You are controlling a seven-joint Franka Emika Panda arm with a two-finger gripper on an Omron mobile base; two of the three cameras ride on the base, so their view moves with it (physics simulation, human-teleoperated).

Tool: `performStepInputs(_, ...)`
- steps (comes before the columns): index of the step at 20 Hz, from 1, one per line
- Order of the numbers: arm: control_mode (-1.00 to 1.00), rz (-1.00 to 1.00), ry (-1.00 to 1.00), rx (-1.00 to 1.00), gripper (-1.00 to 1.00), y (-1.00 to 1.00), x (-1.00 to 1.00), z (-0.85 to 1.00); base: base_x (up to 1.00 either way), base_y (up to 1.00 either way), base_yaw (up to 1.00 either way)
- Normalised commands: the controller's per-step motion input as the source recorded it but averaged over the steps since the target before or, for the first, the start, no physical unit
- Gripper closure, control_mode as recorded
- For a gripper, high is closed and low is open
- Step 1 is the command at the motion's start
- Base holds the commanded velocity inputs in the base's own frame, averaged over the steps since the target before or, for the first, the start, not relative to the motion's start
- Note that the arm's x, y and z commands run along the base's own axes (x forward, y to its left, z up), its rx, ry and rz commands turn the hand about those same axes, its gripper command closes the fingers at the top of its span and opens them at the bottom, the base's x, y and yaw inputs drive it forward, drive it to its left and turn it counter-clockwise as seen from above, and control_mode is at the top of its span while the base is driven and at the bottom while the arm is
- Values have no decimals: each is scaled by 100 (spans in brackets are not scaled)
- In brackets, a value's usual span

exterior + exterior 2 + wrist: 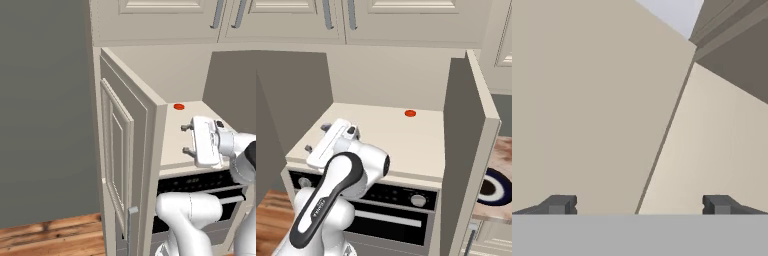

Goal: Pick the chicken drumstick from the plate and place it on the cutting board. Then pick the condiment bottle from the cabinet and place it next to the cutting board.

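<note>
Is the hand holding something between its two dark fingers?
No, the hand is open, with only the cabinet's door and side wall beyond its fingers.

The cream interior shelf (186,131) of the cabinet (131,125) is a plain flat surface, open at the front, with the panelled door (122,165) swung out to one side. Directly on it lies a small red disc (179,106), flat and set toward the back (in the right base view it sits near the rear wall, right of centre). To the right of the cabinet, a pink-brown marbled countertop (502,150) carries the navy-rimmed plate (493,186), partly hidden behind the door.
</note>
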Motion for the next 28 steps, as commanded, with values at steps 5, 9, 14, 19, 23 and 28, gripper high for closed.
performStepInputs(5, -100, 0, -7, 0, -100, 12, 4, -14, 0, 0, 0)
performStepInputs(9, -100, -1, -2, 0, -100, 0, 8, -9, 0, 0, 0)
performStepInputs(14, -100, -2, -3, 0, -100, 0, 15, -7, 0, 0, 0)
performStepInputs(19, -100, -3, 0, 0, -100, 3, 20, -1, 0, 0, 0)
performStepInputs(23, -100, -3, 0, 0, -100, 12, 15, 0, 0, 0, 0)
performStepInputs(28, -100, -2, 0, 0, -100, 15, 13, -3, 0, 0, 0)
